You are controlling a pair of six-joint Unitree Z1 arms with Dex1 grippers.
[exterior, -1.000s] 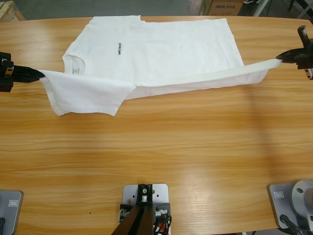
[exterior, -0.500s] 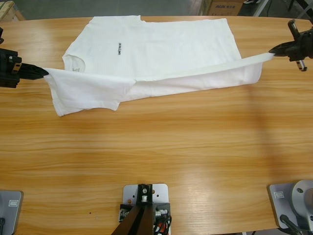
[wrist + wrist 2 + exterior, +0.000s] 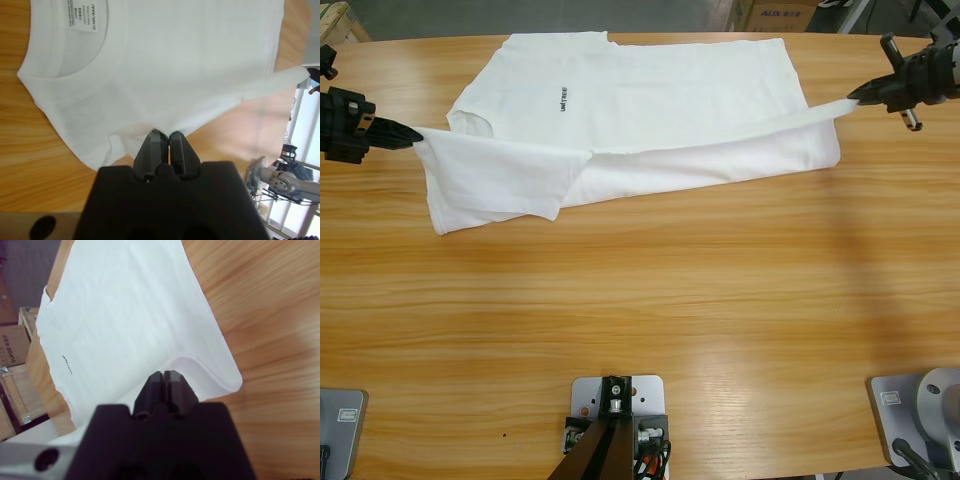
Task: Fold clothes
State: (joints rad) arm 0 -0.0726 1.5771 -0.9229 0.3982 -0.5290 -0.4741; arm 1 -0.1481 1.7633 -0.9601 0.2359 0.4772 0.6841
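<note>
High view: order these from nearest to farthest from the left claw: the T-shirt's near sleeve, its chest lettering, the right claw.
1. The near sleeve, hanging right beside the left claw, at the picture's left.
2. The chest lettering on the T-shirt, toward the middle.
3. The right claw, across the table at the picture's right edge, pinching the hem.

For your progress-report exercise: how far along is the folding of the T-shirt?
Done: the T-shirt lies spread on the table. In hand: the left gripper and right gripper each pinch its near edge, lifted over the body. Left: laying that first fold flat and all later folds.
</note>
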